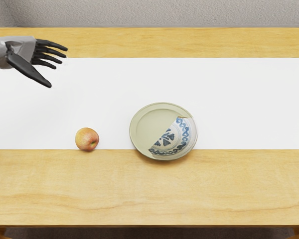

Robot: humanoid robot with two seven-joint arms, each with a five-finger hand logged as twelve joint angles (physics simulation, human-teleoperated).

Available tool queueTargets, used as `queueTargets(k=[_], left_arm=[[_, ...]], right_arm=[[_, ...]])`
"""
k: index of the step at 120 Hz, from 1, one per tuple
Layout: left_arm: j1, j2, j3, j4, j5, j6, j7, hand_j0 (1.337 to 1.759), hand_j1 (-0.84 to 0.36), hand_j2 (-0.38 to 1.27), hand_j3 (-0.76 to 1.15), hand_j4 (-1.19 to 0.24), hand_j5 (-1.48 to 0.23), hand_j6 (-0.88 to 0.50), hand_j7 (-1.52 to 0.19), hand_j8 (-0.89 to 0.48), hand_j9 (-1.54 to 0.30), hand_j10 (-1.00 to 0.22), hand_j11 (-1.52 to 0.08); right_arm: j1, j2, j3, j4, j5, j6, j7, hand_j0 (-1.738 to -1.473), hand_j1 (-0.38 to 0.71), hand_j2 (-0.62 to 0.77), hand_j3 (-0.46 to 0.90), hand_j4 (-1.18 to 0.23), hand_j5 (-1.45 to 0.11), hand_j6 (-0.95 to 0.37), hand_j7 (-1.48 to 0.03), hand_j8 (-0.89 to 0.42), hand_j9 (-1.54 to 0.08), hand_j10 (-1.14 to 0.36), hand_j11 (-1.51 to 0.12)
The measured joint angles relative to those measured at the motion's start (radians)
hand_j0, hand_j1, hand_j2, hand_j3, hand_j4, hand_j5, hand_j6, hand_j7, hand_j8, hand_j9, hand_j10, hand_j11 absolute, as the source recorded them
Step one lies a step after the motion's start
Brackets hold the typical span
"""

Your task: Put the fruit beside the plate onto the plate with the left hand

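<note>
Left hand [37,59] hovers in the upper left of the frame, fingers spread and holding nothing, well apart from the apple [86,139]. The apple sits lower left of centre on the table [149,189], beside the plate [163,131], not yet picked up.

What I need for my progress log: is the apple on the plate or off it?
Off. The apple sits left of the plate, apart from its rim; the plate holds nothing.

White runner [214,84] across wooden table [149,189]
</note>
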Motion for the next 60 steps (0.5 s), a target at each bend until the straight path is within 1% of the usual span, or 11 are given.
queueTargets(k=[6, 8, 15, 22, 28, 33, 39, 52, 60], left_arm=[[0.006, 0.034, 0.000, -0.006, 0.006, 0.000, 0.011, 1.658, 0.06, 0.05, 0.00, -0.24, -0.32, -0.24, -0.32, -0.24, -0.32, -0.24, -0.32], [0.008, 0.067, 0.001, -0.022, 0.009, 0.000, 0.018, 1.658, 0.06, 0.05, 0.00, -0.24, -0.32, -0.24, -0.32, -0.24, -0.32, -0.24, -0.32], [0.025, 0.194, 0.002, -0.132, 0.018, 0.000, 0.042, 1.658, 0.06, 0.05, 0.00, -0.24, -0.32, -0.24, -0.32, -0.24, -0.32, -0.24, -0.32], [0.053, 0.257, 0.003, -0.244, 0.023, 0.000, 0.056, 1.658, 0.06, 0.05, 0.00, -0.24, -0.32, -0.24, -0.32, -0.24, -0.32, -0.24, -0.32], [0.079, 0.262, 0.004, -0.317, 0.028, 0.000, 0.063, 1.658, 0.06, 0.05, 0.00, -0.25, -0.32, -0.25, -0.32, -0.25, -0.32, -0.24, -0.32], [0.110, 0.263, 0.004, -0.364, 0.035, 0.000, 0.066, 1.658, 0.06, 0.05, 0.00, -0.25, -0.32, -0.25, -0.32, -0.25, -0.32, -0.24, -0.32], [0.126, 0.263, 0.004, -0.419, 0.047, 0.000, 0.069, 1.658, 0.06, 0.05, 0.00, -0.25, -0.32, -0.25, -0.32, -0.25, -0.32, -0.25, -0.32], [0.152, 0.247, 0.004, -0.503, 0.072, 0.002, 0.072, 1.658, 0.06, 0.05, 0.00, -0.25, -0.32, -0.25, -0.32, -0.25, -0.32, -0.25, -0.32], [0.172, 0.244, 0.004, -0.543, 0.097, 0.044, 0.073, 1.658, 0.06, 0.05, 0.00, -0.25, -0.32, -0.25, -0.32, -0.25, -0.32, -0.25, -0.32]], right_arm=[[-0.001, 0.000, 0.000, 0.000, 0.000, 0.000, 0.000, -1.658, -0.30, -0.01, 0.00, -0.04, -0.05, -0.04, -0.05, -0.04, -0.05, -0.04, -0.05], [-0.001, 0.000, 0.000, 0.000, 0.000, 0.000, 0.000, -1.658, -0.30, -0.01, 0.00, -0.04, -0.05, -0.04, -0.05, -0.04, -0.05, -0.04, -0.05], [-0.001, 0.000, 0.000, 0.000, 0.000, 0.000, 0.000, -1.658, -0.30, -0.01, 0.00, -0.04, -0.05, -0.04, -0.05, -0.04, -0.05, -0.04, -0.05], [-0.001, 0.000, 0.000, 0.000, 0.000, 0.000, 0.000, -1.658, -0.30, -0.01, 0.00, -0.04, -0.05, -0.04, -0.05, -0.04, -0.05, -0.04, -0.05], [-0.001, 0.000, 0.000, 0.000, 0.000, 0.000, 0.000, -1.658, -0.30, -0.01, 0.00, -0.04, -0.05, -0.04, -0.05, -0.04, -0.05, -0.04, -0.05], [-0.001, 0.000, 0.000, 0.000, 0.000, 0.000, 0.000, -1.658, -0.30, -0.01, 0.00, -0.04, -0.05, -0.04, -0.05, -0.04, -0.05, -0.04, -0.05], [-0.001, 0.000, 0.000, 0.000, 0.000, 0.000, 0.000, -1.658, -0.30, -0.01, 0.00, -0.04, -0.05, -0.04, -0.05, -0.04, -0.05, -0.04, -0.05], [-0.001, 0.000, -0.001, 0.000, 0.000, 0.000, 0.000, -1.658, -0.30, -0.01, 0.00, -0.04, -0.05, -0.04, -0.05, -0.04, -0.05, -0.04, -0.05], [-0.001, 0.000, 0.000, 0.000, 0.000, 0.000, 0.000, -1.658, -0.30, -0.01, 0.00, -0.04, -0.05, -0.04, -0.05, -0.04, -0.05, -0.04, -0.05]])
